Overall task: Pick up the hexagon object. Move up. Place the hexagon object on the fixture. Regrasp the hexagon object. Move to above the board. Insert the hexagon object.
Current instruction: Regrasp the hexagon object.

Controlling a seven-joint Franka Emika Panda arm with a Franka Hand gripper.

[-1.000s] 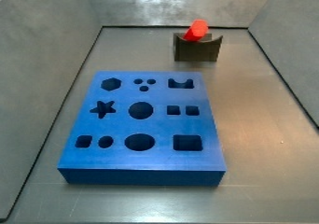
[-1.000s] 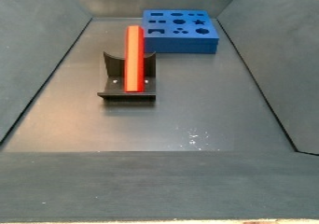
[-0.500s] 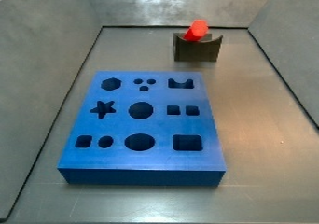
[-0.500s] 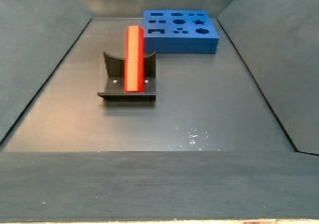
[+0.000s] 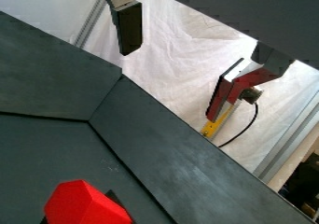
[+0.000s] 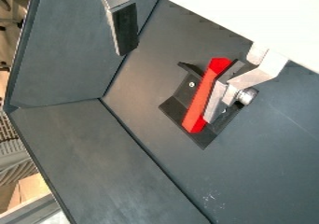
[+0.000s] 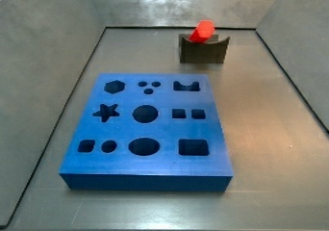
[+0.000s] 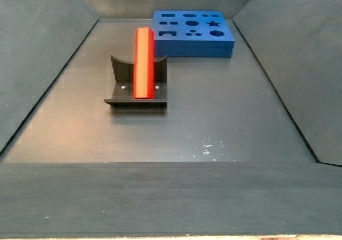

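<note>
Claw [image 6: 187,41]: high above the tray floor, fingers [image 6: 122,24] spread wide, nothing between them.
Hexagon object [image 8: 142,60]: lying in the fixture [image 8: 135,84], left of frame centre.
Board [image 8: 194,33]: blue, upper middle, behind the fixture, apart from it.

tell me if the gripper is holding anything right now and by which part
Nothing is held. The gripper is open, up above the floor, with only air between its fingers. The hexagon object rests on the fixture, untouched.
</note>
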